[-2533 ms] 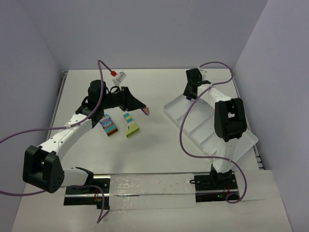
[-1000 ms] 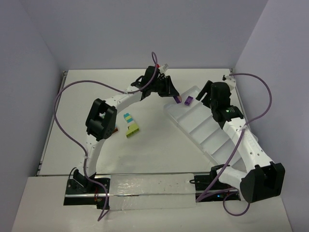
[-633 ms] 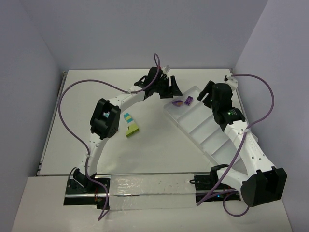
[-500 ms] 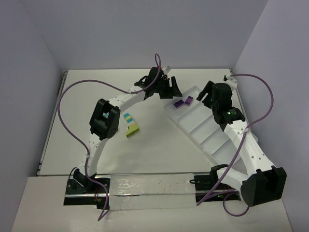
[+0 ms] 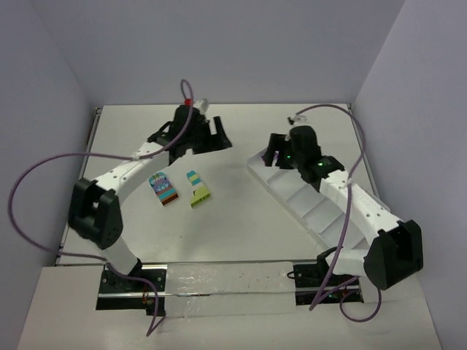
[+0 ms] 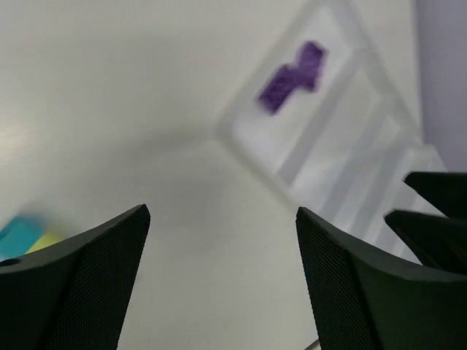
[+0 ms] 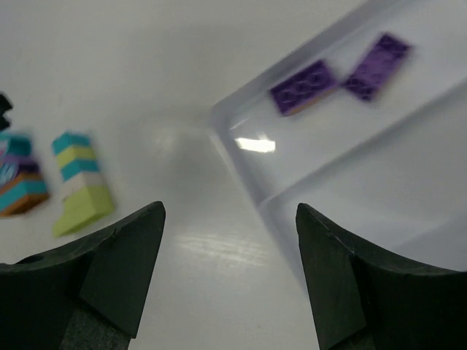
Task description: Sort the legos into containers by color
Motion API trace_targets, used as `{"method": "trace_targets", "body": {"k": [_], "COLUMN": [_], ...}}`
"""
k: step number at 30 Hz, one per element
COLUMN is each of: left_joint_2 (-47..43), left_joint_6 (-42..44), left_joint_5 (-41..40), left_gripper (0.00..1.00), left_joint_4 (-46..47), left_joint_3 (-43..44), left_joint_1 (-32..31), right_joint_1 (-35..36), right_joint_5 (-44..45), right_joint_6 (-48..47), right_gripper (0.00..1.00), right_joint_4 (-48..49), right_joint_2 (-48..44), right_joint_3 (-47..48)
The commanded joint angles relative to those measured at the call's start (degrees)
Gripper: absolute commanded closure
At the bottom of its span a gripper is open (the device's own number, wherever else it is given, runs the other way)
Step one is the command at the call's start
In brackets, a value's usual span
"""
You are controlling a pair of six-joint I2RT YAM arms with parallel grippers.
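**Clerk:** Item 1, tray (image 5: 315, 206): long, white, divided, lying slantwise on the right of the surface (image 5: 241, 233).

**Checker:** Contents?

**Clerk:** End compartment (image 7: 328, 135), the one nearest the middle of the surface, holds 2 purple bricks (image 7: 304, 86). They lie flat, side by side, just apart. The other compartments show nothing of colour where the right arm does not cover them.

**Checker:** Item 2, unsorted stock?

**Clerk:** 2 clumps on the surface, left of the tray and well apart from it. One is the teal-cream-lime clump (image 5: 198, 188). Just beside it is the multicoloured clump (image 5: 163, 188), with teal, purple and an orange-brown end. Both are assembled, and neither is pulled apart.

**Checker:** Claws?

**Clerk:** Left claw (image 6: 222, 219): jaws wide, nothing between them, above bare surface between the clumps and the tray. Right claw (image 7: 230, 211): jaws wide, nothing between them, over the tray's corner, with the end compartment just ahead.

**Checker:** Progress?

**Clerk:** Judged early. Purple is begun, with 2 pieces filed. Teal, lime, cream and orange-brown are not yet started, and more purple appears to sit in the multicoloured clump. Each clump likely needs splitting before its pieces can go to a compartment.
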Motion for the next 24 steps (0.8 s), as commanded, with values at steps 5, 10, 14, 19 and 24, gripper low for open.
{"method": "trace_targets", "body": {"k": [5,10,14,19,24], "left_joint_2": [-15.57,-19.71,-20.98,-24.73,-27.68], "left_joint_6": [-5.0,-7.59,-9.36,-12.75,-13.74], "left_joint_5": [-13.81,-17.6,-20.17,-22.54,-23.77], "left_gripper": [0.05,0.03,0.01,0.01,0.01], "left_joint_4": [-7.06,-8.38,-9.91,-11.3,-12.48], "left_joint_3": [-15.41,-18.49,-19.01,-21.18,-21.44], "left_joint_1": [13.14,16.28,17.83,19.58,21.11], "right_joint_1": [19.21,24.9,25.82,25.91,25.83], "right_joint_5": [-0.47,0.73,0.89,1.55,2.36], "right_joint_6": [-6.48,-6.45,-5.52,-5.43,-5.78], "right_gripper": [0.16,0.14,0.14,0.17,0.16], "right_joint_4": [1.12,-1.68,-3.42,-7.97,-12.94], "right_joint_2": [15.61,24.41,29.89,39.45,48.19], "right_joint_3": [9.4,16.53,22.33,35.27,46.42]}}
